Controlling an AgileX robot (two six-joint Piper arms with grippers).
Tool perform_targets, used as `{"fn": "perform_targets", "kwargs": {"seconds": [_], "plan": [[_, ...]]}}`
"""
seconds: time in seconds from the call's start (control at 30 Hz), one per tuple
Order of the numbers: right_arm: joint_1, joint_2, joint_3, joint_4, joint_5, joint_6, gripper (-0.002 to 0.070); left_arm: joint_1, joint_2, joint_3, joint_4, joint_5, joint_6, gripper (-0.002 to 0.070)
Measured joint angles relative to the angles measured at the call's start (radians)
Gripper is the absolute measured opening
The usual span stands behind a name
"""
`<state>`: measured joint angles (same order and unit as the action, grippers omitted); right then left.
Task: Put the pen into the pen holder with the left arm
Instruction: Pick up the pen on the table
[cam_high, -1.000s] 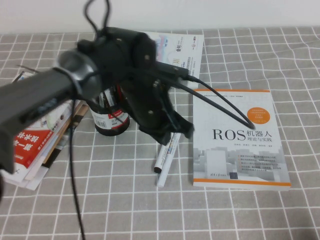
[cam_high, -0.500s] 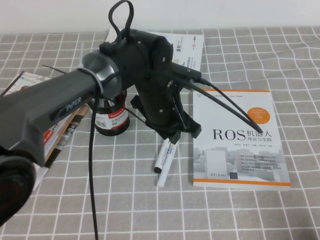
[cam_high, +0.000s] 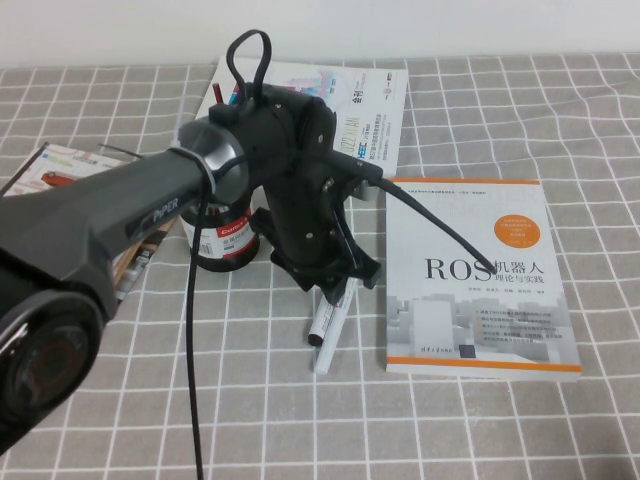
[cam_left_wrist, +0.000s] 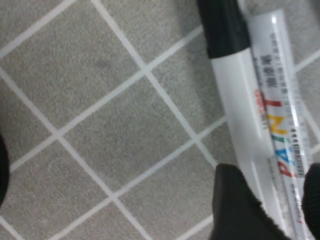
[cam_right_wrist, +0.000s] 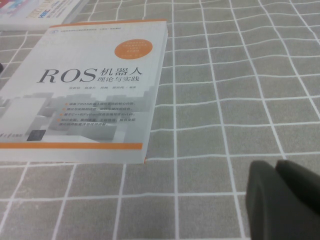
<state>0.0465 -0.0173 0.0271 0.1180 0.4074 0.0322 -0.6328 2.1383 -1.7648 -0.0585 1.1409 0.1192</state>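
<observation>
My left gripper (cam_high: 335, 283) low over pen (cam_high: 322, 322), fingers (cam_left_wrist: 235, 205) apart, straddling both markers. Pen lies flat on cloth touching all-white marker (cam_left_wrist: 280, 115), so clean pinch tricky. Pen holder (cam_high: 222, 238) at 9 o'clock. Right gripper (cam_right_wrist: 282, 200) parked, looks closed.

Left pincer (cam_high: 335, 285) over pen (cam_high: 325, 322), between pen holder (cam_high: 222, 238) and book (cam_high: 480, 275).

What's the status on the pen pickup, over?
Left gripper low over the markers, fingers open astride them. Pen on the cloth, ungripped, the all-white marker alongside. Pen holder beside. Right gripper parked, shut.
</observation>
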Motion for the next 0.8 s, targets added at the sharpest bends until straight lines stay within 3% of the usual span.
{"fn": "perform_targets", "kwargs": {"seconds": [0.2,0.8], "plan": [[0.000,0.000,0.000,0.000,0.000,0.000,-0.0015,0.002,0.021,0.000,0.000,-0.026,0.000,0.0292],[0.000,0.000,0.000,0.000,0.000,0.000,-0.0015,0.002,0.058,-0.007,0.069,-0.059,-0.042,0.0278]]}}
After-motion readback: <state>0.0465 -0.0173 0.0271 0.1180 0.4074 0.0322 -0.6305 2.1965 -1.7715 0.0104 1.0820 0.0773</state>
